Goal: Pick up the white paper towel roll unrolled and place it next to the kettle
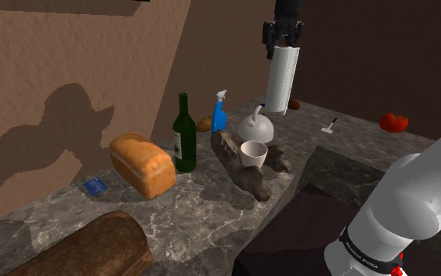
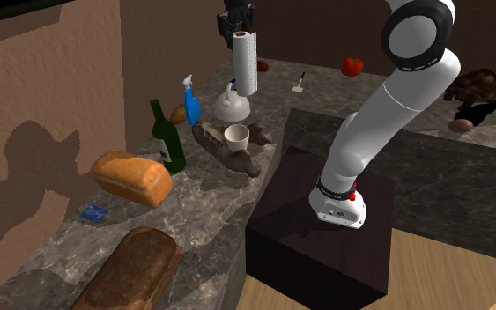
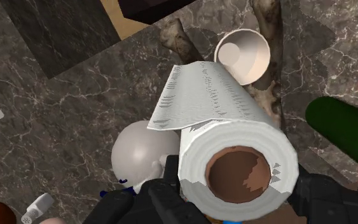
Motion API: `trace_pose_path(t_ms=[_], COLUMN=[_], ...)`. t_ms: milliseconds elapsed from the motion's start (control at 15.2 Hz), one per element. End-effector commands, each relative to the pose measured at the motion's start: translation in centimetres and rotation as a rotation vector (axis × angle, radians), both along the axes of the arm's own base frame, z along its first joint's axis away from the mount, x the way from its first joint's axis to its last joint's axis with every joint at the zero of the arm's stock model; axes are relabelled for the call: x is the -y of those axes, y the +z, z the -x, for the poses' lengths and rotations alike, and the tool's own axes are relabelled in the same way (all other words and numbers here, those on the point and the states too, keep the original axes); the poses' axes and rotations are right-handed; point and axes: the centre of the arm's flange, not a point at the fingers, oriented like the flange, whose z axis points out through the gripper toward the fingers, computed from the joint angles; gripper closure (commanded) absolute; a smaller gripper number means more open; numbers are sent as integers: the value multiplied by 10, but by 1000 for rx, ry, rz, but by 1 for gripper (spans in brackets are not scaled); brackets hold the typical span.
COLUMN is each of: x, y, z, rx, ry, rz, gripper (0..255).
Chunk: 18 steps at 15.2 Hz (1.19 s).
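Up high, the end effector (image 1: 283, 35) is clamped on the top end of the paper towel roll (image 1: 281, 78). The roll is white and hangs upright in the air, well above the worktop (image 1: 203, 216). In the wrist view the black fingers (image 3: 171, 200) press on the sides of the roll (image 3: 234, 146). You can look down its brown tube, and a loose sheet sticks out from its side.

The white kettle (image 1: 255, 125) sits on the worktop below the roll, a little to the shoulder view's left of it. From the wrist view the kettle (image 3: 139, 153) shows just beside the roll, far down.

A white cup (image 1: 253, 153) stands just in front of the kettle, on a brown lumpy thing (image 1: 238, 168) that looks like old wood. A blue spray bottle (image 1: 219, 114) stands to the left of the kettle. Nearer and further left is a tall green bottle (image 1: 183, 133). Just beside the bottle lies an orange-brown loaf (image 1: 142, 163). A small flat blue thing (image 1: 94, 186) lies left of that loaf. A big dark loaf (image 1: 93, 251) lies at the near end of the worktop.

Far off to the shoulder view's right, a red thing (image 1: 393, 121) sits on the worktop.
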Motion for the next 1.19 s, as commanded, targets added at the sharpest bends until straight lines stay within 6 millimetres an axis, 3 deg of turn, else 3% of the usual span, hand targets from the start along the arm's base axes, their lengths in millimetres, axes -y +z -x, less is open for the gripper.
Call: trace_pose_path(t_ms=[0,198,1122], x=[26,64,64], y=[3,4,-70], z=[-9,-24,-24], rx=[0,0,0], ry=[1,1,1], rz=[1,1,1], gripper=[255,255,255])
